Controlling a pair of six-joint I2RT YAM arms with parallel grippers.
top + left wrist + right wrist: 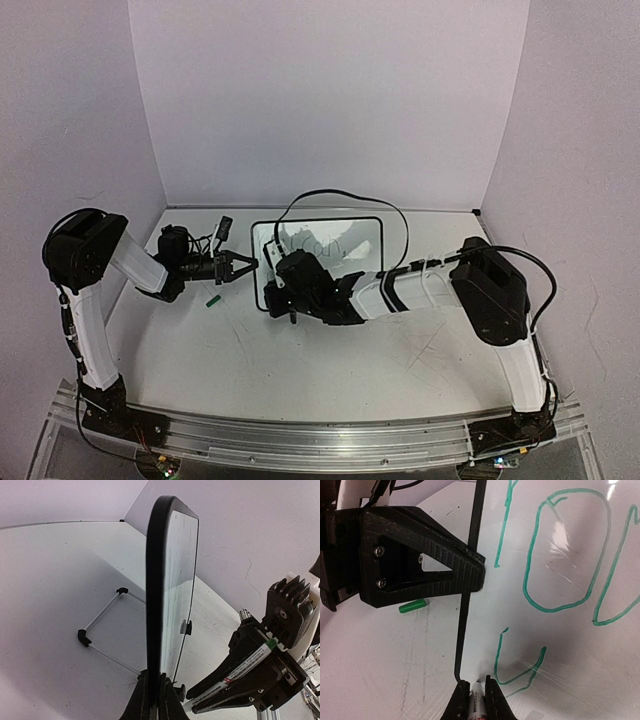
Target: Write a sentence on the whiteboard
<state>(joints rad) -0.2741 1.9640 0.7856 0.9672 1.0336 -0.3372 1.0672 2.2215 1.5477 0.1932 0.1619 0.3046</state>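
The left end effector (250,265) is clamped on the left rim of the upright whiteboard (365,235), bracing it near the middle of the surface (300,360), while the right end effector (476,684) is closed on a green marker (245,667) whose tip sits at the board's face, low and close to that same edge. The sentence (527,575) looks partly written in green, with a second line apparently just begun.

To do this stroke well, the marker likely needs light, even pressure square to the board, so the brace is not pushed back on its wire stand. The letters should run away from the clamped edge and stay below the upper line without crossing it.

By count:
- 2 arms and 2 end effectors
- 1 whiteboard
- 2 black feet (84,637) visible on its stand
- 1 marker
- 1 loose green cap (413,606) lying on the surface beside the board's left edge
- 2 lines of writing: the upper shows 3 large letters, partly cropped in the right wrist view; the lower shows about 2 marks
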